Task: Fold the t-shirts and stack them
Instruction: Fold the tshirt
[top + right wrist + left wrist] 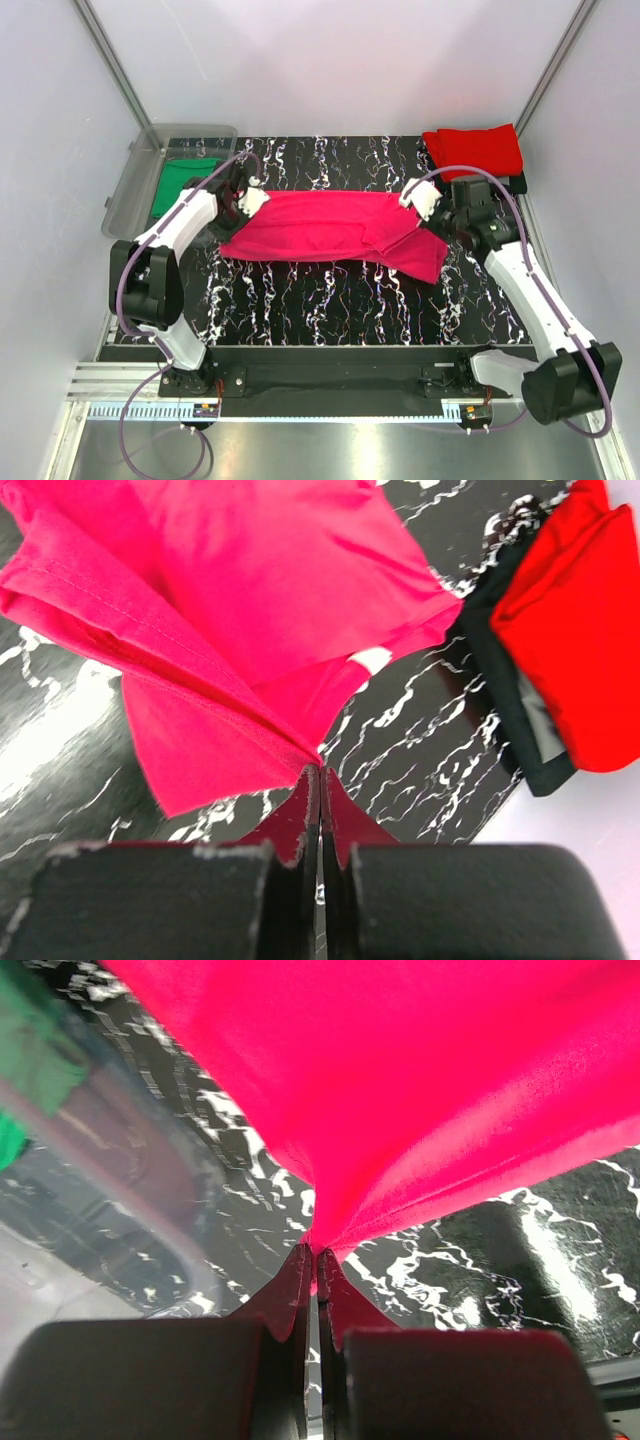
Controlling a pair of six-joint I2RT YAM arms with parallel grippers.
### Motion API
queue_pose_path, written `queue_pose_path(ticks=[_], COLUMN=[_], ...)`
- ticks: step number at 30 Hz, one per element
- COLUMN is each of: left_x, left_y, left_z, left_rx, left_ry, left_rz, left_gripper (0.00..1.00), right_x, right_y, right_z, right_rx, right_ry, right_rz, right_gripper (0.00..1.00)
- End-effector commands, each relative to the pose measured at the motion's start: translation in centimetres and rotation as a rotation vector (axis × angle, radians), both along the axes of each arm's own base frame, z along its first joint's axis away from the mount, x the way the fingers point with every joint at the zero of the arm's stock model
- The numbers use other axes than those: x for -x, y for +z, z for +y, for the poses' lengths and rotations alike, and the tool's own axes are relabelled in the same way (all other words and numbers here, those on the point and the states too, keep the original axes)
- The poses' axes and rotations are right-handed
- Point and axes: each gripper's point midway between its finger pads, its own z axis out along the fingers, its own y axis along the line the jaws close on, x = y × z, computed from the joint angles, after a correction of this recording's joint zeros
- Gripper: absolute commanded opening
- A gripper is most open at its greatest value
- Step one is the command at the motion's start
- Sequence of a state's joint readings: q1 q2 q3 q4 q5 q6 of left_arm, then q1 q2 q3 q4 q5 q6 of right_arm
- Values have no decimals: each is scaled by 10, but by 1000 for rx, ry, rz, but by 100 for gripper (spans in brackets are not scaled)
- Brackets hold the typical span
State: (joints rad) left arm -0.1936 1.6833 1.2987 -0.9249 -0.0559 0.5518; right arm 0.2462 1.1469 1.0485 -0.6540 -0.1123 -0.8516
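Showing right-wrist only, a white label [371,660] marks the pink t-shirt [250,580].

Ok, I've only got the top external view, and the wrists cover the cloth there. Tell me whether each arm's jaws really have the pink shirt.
Observer: In the left wrist view, the left gripper has its jaws shut on a pinch of the pink t-shirt. The cloth fans out from the tips.
Operator: Now the right one.
Observer: The right gripper is shut as well, on a bunched corner of the same shirt, with a stitched hem running to it.
Operator: Check for anything white near it.
Observer: A small white patch peeks out between pink folds just beyond the tips. I can't tell whether it is a label.
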Motion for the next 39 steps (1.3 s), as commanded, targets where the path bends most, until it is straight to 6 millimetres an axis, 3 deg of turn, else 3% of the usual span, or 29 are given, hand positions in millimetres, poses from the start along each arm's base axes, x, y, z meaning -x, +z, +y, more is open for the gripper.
queue_pose_path(ticks=[1,9,16,39], left_x=[-24,-45,-69,-116], left_y=[30,27,25,2], left_z=[6,8,7,13], left_rx=[8,1,-14,-67], left_ry=[33,70,76,94], left_rz=[-109,-112,-121,-111], left_gripper=[0,0,0,0], right_x=[-30,-64,-94,-184], right_y=[32,31,17,-21], right_z=[5,5,8,13], right_rx=[-62,-73,-67,-42], right_ry=[-11,-31,-27,-20], right_rz=[-95,-102,-80,-20], right_gripper=[0,0,0,0])
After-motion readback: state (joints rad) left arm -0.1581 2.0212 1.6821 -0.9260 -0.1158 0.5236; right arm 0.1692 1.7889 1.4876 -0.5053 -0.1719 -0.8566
